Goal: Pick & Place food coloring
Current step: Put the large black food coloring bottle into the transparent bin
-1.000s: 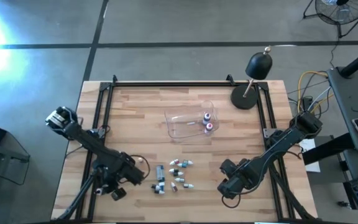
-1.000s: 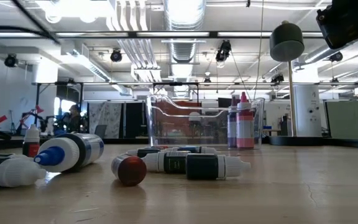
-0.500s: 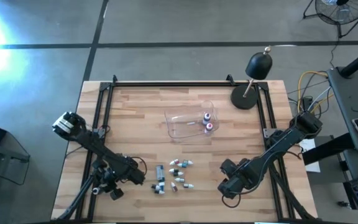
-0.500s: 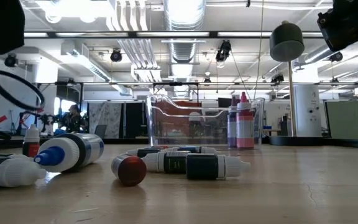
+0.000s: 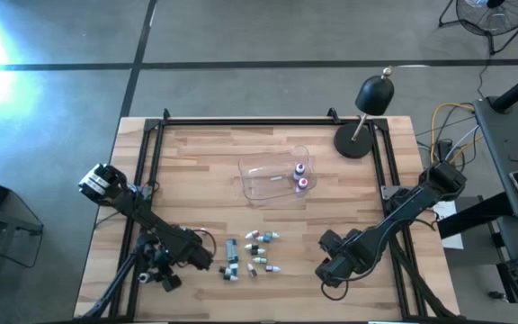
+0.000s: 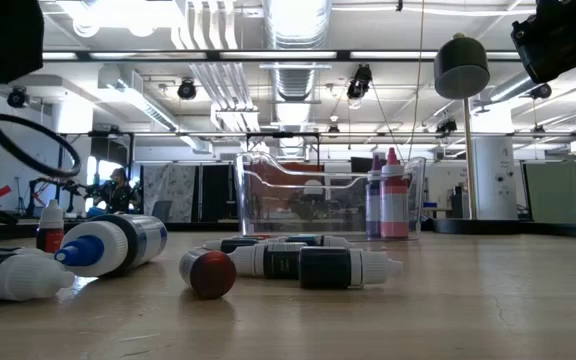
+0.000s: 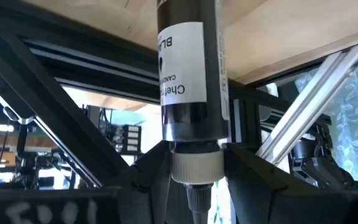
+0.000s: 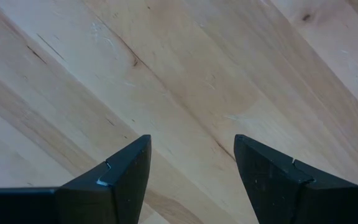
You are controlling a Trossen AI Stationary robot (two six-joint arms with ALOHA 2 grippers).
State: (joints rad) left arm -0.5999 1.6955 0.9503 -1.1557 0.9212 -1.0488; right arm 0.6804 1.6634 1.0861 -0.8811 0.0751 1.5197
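Several tiny food coloring bottles (image 5: 250,253) lie on their sides in a cluster near the table's front middle; they also show in the low view (image 6: 268,262). Two more bottles (image 5: 300,175) stand upright in the clear tub (image 5: 268,180). My left gripper (image 5: 198,257) is just left of the cluster and shut on a dark bottle with a white label (image 7: 190,74). My right gripper (image 5: 331,267) is open and empty over bare wood at the front right, its fingers (image 8: 120,177) wide apart. My left gripper pinches the dark bottle at its white cap end (image 7: 195,167), one finger (image 7: 151,171) on each side. The bottle's body sticks out forward past the fingertips, in line with the fingers. The bottle is clear of the table.
A black dome lamp (image 5: 367,117) on a round base stands at the far right corner. Black frame rails (image 5: 151,171) run along the table's left, right and far edges. Bare wood lies between the cluster and my right gripper.
My left arm has come down a little, and its dark wrist has come into the low view's upper left corner. The bottles on the table and in the tub lie as before.
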